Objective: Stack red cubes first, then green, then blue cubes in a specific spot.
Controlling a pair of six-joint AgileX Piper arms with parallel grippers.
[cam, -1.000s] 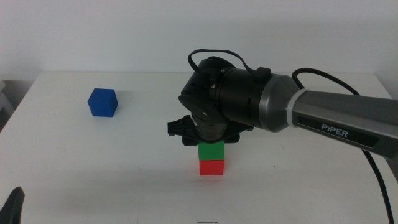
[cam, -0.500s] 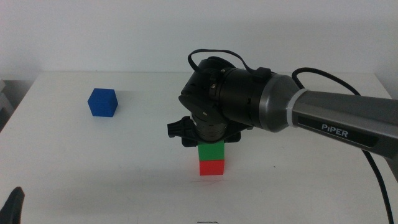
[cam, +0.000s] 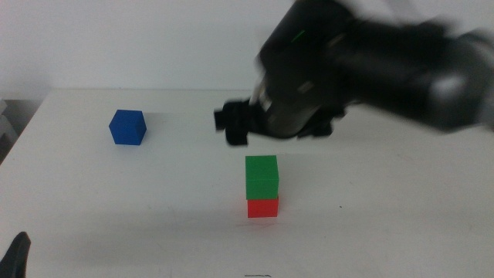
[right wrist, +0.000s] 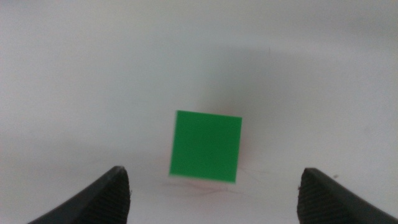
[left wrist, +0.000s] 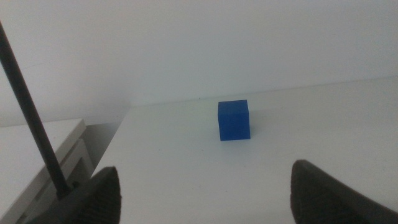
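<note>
The big right gripper (cam: pixel 266 143) hangs above the stack with its jaws wide apart and nothing in them. The green cube (cam: pixel 262 177) sits on the red cube (cam: pixel 263 208) below. The blue cube (cam: pixel 127 127) lies far off on the left arm's side, straight ahead of the empty, wide-open left gripper (left wrist: pixel 205 186), so I think that arm is nearer.

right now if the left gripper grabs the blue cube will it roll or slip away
Probably not: the blue cube sits flat on the table, so rolling is unlikely. Its plain, matte-looking faces should grip well. It looks solid and likely stiff.
</note>
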